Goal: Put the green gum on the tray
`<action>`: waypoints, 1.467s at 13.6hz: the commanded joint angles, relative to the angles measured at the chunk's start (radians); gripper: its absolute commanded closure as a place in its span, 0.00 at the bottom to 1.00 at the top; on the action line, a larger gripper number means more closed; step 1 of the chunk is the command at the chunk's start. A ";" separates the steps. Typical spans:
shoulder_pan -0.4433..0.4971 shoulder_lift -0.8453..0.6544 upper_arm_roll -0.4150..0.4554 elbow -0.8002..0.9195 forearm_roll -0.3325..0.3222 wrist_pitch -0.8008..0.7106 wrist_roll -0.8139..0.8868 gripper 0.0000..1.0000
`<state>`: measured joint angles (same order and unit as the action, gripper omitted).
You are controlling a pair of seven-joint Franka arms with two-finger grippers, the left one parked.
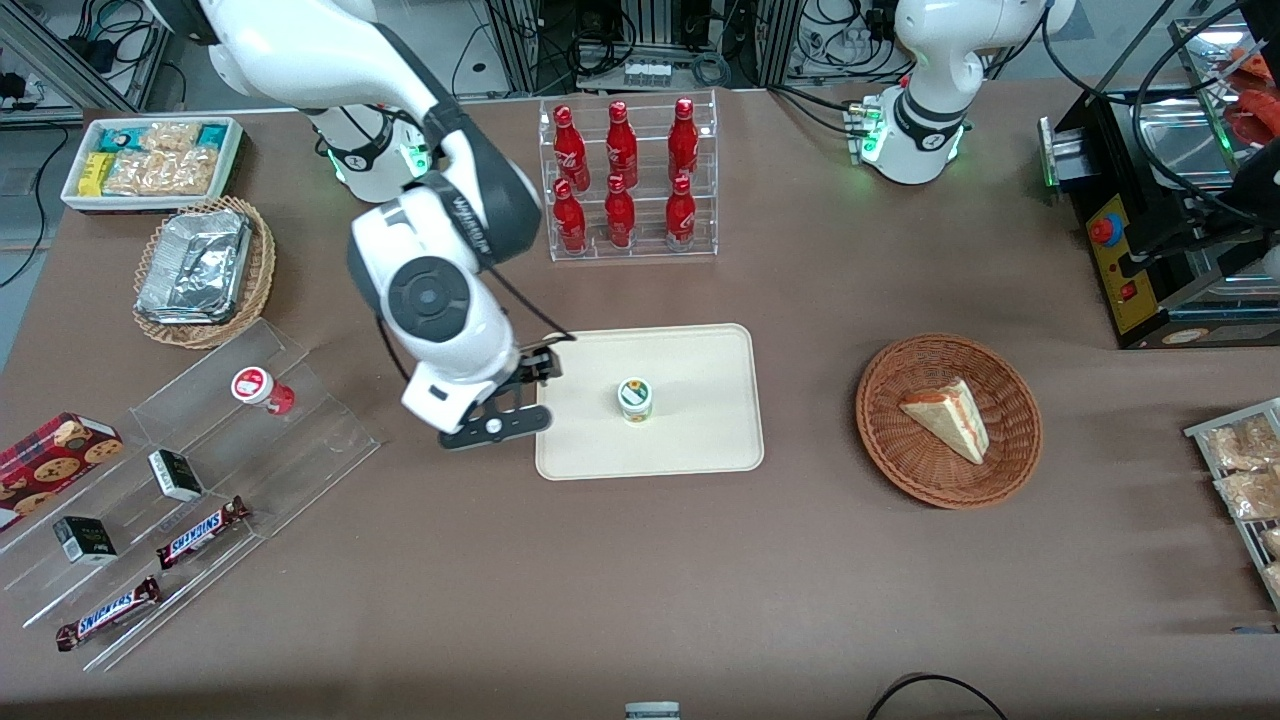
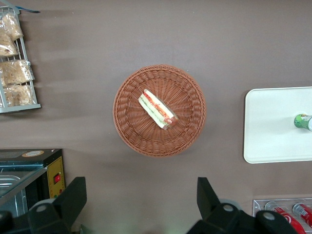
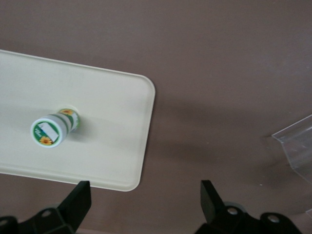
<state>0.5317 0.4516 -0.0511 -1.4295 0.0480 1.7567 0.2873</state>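
The green gum (image 1: 635,399) stands upright on the cream tray (image 1: 690,370), near its middle, white lid with a green mark facing up. In the right wrist view the green gum (image 3: 48,130) sits well inside the tray (image 3: 112,122), away from the rim. My gripper (image 1: 535,385) hovers just off the tray's edge toward the working arm's end, apart from the bottle. The gripper (image 3: 145,187) is open, with bare brown table and the tray's corner between its fingers. The left wrist view catches the gum (image 2: 303,121) on the tray (image 2: 273,126).
A red-lidded gum bottle (image 1: 262,388) stands on the clear acrylic shelf (image 1: 200,470) with Snickers bars. A rack of red bottles (image 1: 625,180) is farther from the camera than the tray. A wicker basket (image 1: 948,420) with a sandwich lies toward the parked arm's end.
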 commanded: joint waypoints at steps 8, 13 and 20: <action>-0.324 -0.198 0.017 -0.157 -0.008 -0.008 -0.088 0.00; -0.432 -0.312 0.017 -0.281 -0.007 0.032 -0.144 0.00; -0.533 -0.425 0.017 -0.315 -0.010 -0.072 -0.243 0.00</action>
<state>0.0252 0.0852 -0.0464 -1.7075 0.0479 1.7250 0.0533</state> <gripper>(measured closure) 0.000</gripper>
